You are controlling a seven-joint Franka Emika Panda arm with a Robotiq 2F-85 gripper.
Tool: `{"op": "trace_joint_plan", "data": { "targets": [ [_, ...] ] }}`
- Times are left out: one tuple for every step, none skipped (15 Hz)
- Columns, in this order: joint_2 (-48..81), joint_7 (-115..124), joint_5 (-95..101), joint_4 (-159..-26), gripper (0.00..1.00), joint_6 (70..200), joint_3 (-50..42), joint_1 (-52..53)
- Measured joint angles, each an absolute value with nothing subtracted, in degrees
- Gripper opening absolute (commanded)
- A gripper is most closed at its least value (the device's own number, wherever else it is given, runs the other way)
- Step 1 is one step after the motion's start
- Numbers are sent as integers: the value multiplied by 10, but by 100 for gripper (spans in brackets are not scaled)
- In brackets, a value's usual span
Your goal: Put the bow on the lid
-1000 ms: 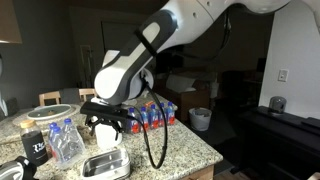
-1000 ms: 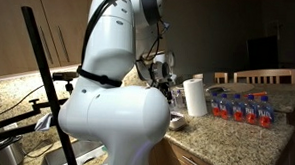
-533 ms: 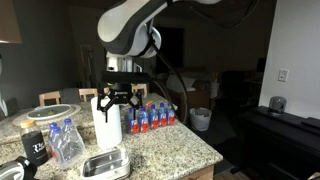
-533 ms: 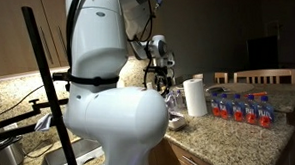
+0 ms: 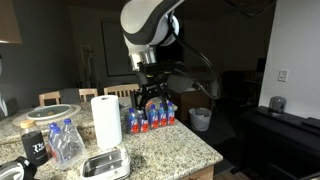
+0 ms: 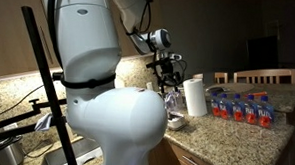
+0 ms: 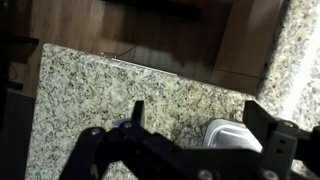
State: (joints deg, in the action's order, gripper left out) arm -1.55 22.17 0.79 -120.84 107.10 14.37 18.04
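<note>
Granite counter [image 5: 170, 150] fills the lower part in an exterior view. The gripper [image 5: 151, 108] hangs above it with its jaws spread wide and nothing between them. From the gripper, the bow [image 5: 105, 160] lies at about seven o'clock, well apart, near the counter's front edge. A flat, wider rim shows round its base and looks like the lid [image 5: 92, 173], though the two are hard to separate at this size. A paper towel roll [image 5: 106, 122] stands upright at nine o'clock from the gripper, just behind the bow. A pack of bottles [image 5: 170, 115] sits behind the gripper, and a clear bag of bottles [image 5: 65, 140] lies at about ten o'clock from the bow.

In an exterior view from behind the arm, the robot's white body [image 6: 96, 110] blocks much of the counter. The gripper [image 6: 168, 85] hangs open, with the paper towel roll [image 6: 194, 97] at four o'clock from it and the pack of bottles [image 6: 241, 109] further off the same way. The bow shows on the counter just left of and below the paper towel roll, but the lid cannot be made out here.

In the wrist view, the two fingers [image 7: 137, 112] stand far apart over the granite, holding nothing. The bow [image 7: 232, 135] shows near the bottom edge, at about four o'clock from the picture's centre. It lies between the fingers but nearer the one at three o'clock. Whether the lid lies under it cannot be told.
</note>
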Motion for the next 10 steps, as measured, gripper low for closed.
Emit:
{"op": "trace_joint_plan", "data": {
  "targets": [
    [-21, 215, 10, -1221, 100, 1071, 144, 180],
    [-24, 211, 10, -1228, 100, 1071, 144, 180],
    [-26, 209, 11, -1232, 100, 1071, 144, 180],
    [-27, 208, 11, -1233, 100, 1071, 144, 180],
    [-28, 208, 11, -1233, 100, 1071, 144, 180],
    [-28, 208, 11, -1233, 100, 1071, 144, 180],
    [-28, 208, 11, -1233, 100, 1071, 144, 180],
    [-28, 208, 11, -1233, 100, 1071, 144, 180],
    [-28, 208, 11, -1233, 100, 1071, 144, 180],
    [-28, 208, 11, -1233, 100, 1071, 144, 180]
  ]
}}
